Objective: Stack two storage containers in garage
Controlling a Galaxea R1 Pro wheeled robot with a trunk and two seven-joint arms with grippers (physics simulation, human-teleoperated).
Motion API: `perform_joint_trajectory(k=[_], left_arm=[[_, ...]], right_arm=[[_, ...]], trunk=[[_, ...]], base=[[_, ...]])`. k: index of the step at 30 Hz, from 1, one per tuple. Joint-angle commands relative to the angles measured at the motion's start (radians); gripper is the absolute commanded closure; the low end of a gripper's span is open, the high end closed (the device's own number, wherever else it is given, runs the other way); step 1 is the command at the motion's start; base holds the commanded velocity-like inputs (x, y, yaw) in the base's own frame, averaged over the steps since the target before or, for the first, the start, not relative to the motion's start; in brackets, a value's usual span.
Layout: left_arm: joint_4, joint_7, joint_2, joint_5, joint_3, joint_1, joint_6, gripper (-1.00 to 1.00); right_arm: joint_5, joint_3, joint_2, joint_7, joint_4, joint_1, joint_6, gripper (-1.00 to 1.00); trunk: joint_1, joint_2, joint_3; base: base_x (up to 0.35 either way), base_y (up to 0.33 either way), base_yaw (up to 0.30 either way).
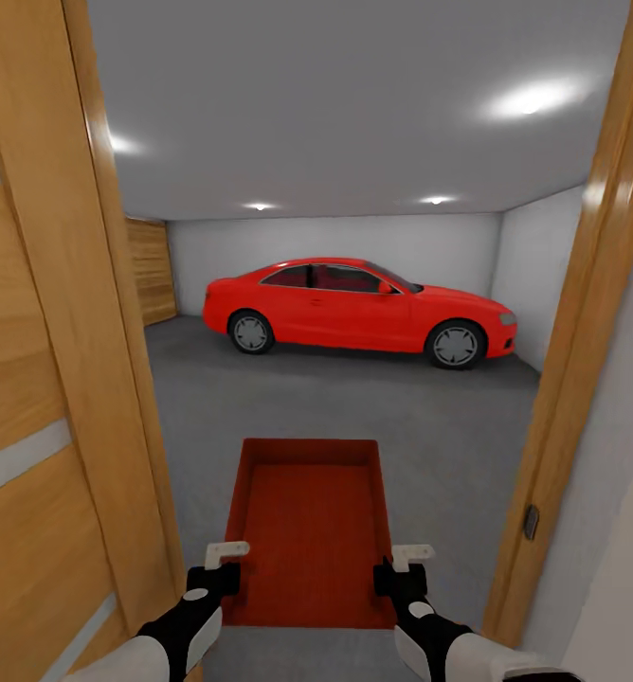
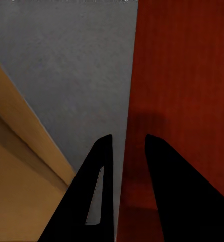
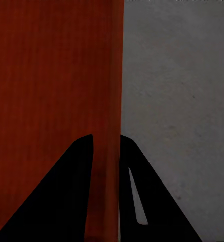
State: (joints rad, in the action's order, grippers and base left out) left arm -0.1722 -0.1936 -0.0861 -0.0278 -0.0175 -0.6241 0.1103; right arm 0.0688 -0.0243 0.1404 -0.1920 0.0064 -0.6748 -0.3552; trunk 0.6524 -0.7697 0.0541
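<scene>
The robot stands in a wooden doorway, looking into the garage (image 1: 354, 237), a bare room with pale grey walls and ceiling lights. A red car (image 1: 359, 313) is parked side-on against the far wall, and a wooden slatted panel door (image 1: 151, 270) closes the far left corner. The dark grey floor (image 1: 430, 417) runs from the car back to the threshold.

One orange-red storage container (image 1: 309, 530) is held level in front of the robot, open side up, its long axis pointing toward the car. It sits between the two door posts, with the open wooden door leaf (image 1: 42, 398) close on its left and the right door frame (image 1: 572, 379) well clear of its right side. Nothing lies inside it.

The left gripper (image 1: 224, 561) grips the container's left long wall near the near corner. In the left wrist view the left gripper (image 2: 128, 151) has its jaws clamped across the thin wall, one dark finger outside over the grey floor and the other inside over the red bottom. The right gripper (image 1: 399, 565) takes the right long wall near the near corner; in the right wrist view the right gripper (image 3: 106, 146) likewise has its jaws pinched on the wall's edge, one finger inside, one outside.
</scene>
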Motion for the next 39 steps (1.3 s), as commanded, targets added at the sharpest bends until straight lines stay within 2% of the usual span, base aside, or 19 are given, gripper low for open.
perform_joint_trajectory(k=[1, 6, 23, 39], left_arm=[[0.004, -0.013, 0.0, -0.004, 0.011, 0.0, 0.005, 1.0], [0.004, -0.013, 0.0, -0.004, 0.01, 0.0, 0.005, 1.0], [0.005, -0.013, 0.0, -0.004, 0.01, 0.0, 0.005, 1.0], [0.005, -0.014, 0.0, -0.004, 0.011, 0.0, 0.005, 1.0]], right_arm=[[0.032, 0.051, 0.001, -0.004, -0.005, -0.002, -0.004, 1.0], [0.032, 0.051, 0.001, -0.004, -0.005, -0.002, -0.003, 1.0], [0.032, 0.051, 0.002, -0.004, -0.005, -0.002, -0.004, 1.0], [0.032, 0.051, 0.001, -0.004, -0.005, -0.002, -0.003, 1.0]], trunk=[[0.001, -0.001, 0.002], [0.001, -0.001, 0.002], [0.001, -0.001, 0.002], [0.001, -0.001, 0.002]], base=[[0.291, 0.16, 0.0], [0.17, 0.098, 0.0], [0.006, 0.004, -0.004], [0.006, 0.0, -0.181]])
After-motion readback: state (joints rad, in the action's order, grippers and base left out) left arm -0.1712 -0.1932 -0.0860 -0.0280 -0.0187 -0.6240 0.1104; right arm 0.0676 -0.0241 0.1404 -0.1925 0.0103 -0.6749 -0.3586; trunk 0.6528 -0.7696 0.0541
